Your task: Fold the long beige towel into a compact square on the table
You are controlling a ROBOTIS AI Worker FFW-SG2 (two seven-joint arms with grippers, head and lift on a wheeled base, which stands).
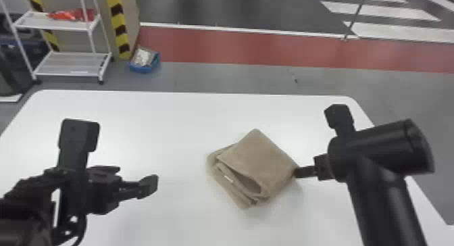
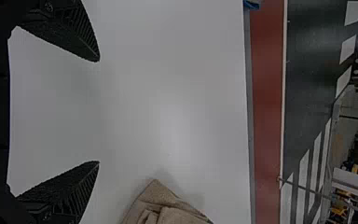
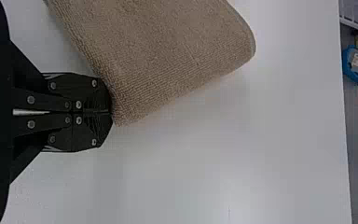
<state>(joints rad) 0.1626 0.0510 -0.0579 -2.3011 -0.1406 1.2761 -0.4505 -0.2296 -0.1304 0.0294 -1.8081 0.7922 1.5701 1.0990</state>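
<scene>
Towel point(image 1: 260, 157): beige, folded into a stacked, roughly square packet; lies on the worktop, right of its middle, one corner toward the far edge.
Layers: uneven on the near-left side, edges offset, with a gap under the top layer; small white tag point(image 1: 228, 178) in the folds.
Left end effector point(image 1: 123, 164): above the worktop, well apart from the towel; fingers spread wide, nothing between them.
Right end effector point(image 1: 297, 172): at the towel's right corner, tips touching the cloth; fingers together. Cannot tell whether any cloth is pinched.
Worktop point(image 1: 162, 127): white, rounded far corners.
Beyond: white rack point(image 1: 72, 64), blue bin point(image 1: 143, 69) on the floor.
</scene>
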